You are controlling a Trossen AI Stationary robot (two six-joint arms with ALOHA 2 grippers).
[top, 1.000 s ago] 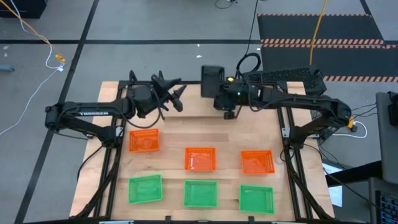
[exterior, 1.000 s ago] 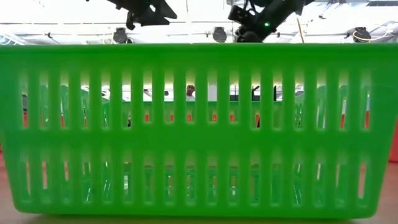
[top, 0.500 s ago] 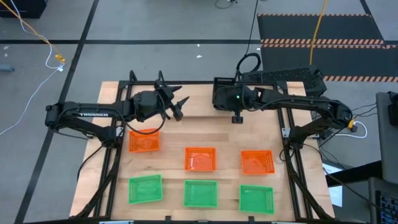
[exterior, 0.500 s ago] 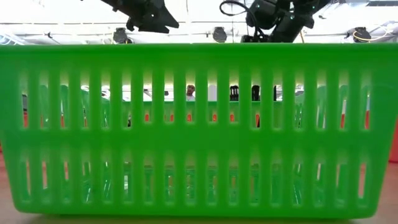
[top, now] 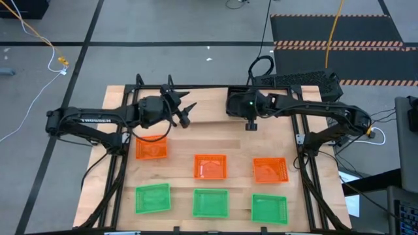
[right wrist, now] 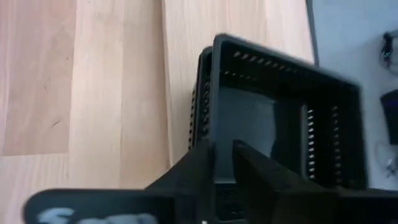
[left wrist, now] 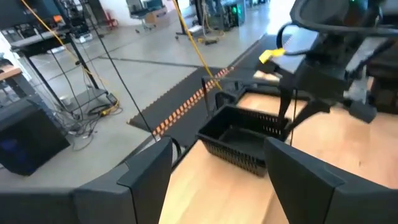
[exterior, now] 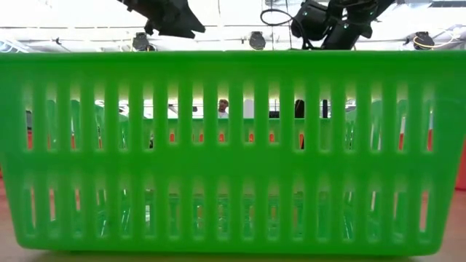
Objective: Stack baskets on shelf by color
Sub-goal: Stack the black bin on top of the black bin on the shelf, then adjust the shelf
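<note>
Black basket going down at the table's far edge

Nearest: green baskets (top: pixel 211 203), then orange baskets (top: pixel 210 166). Beyond them, right gripper (right wrist: pixel 222 163) pinches the black basket (right wrist: pixel 283 118) wall, fingers straddling its rim. Best to free fully and lift straight, without dragging it. Left gripper (left wrist: pixel 217 171) spread, empty, beside.

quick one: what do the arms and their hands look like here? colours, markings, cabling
Both arms are dark, near-black jointed links. The left arm carries white lettering along its long link. The right arm has a small green light by its wrist and a black cable looped above it. The left hand ends in two pointed dark fingers; the right hand has two tapered black fingers.
</note>
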